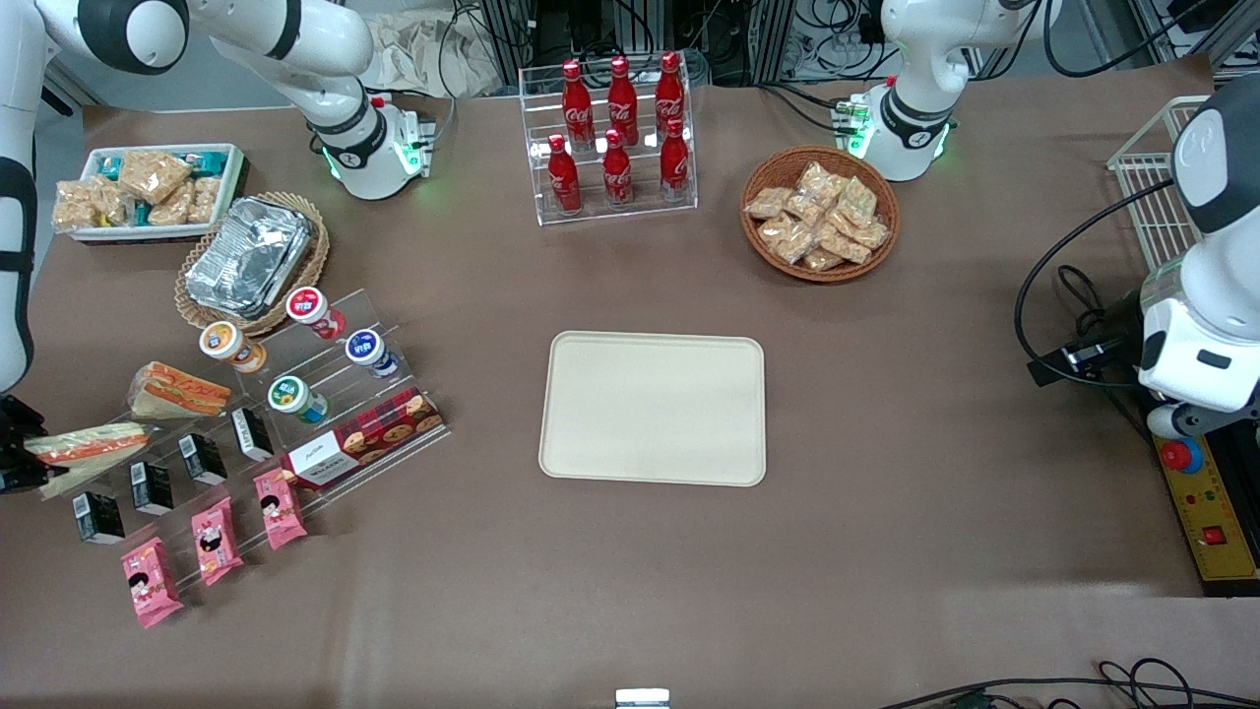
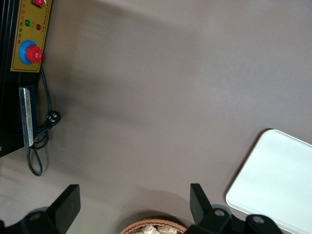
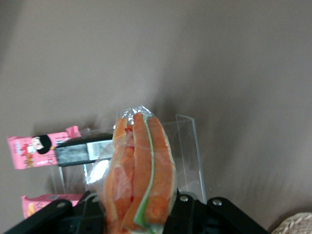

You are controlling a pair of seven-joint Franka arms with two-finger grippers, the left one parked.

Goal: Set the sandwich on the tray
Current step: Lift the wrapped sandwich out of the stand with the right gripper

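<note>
On the brown tabletop the tray lies bare at the centre, and the stepped clear rack of snacks stands at its 9 o'clock, toward the working arm's end. The sandwich sits at the rack's 9 o'clock edge, just nearer the camera than a stubbier wedge. The gripper is there too, its jaws closed on the sandwich's end. I judge the slick wrap could slip in that end grip, or the dangling tip could clip the rack on lift-out.
</note>
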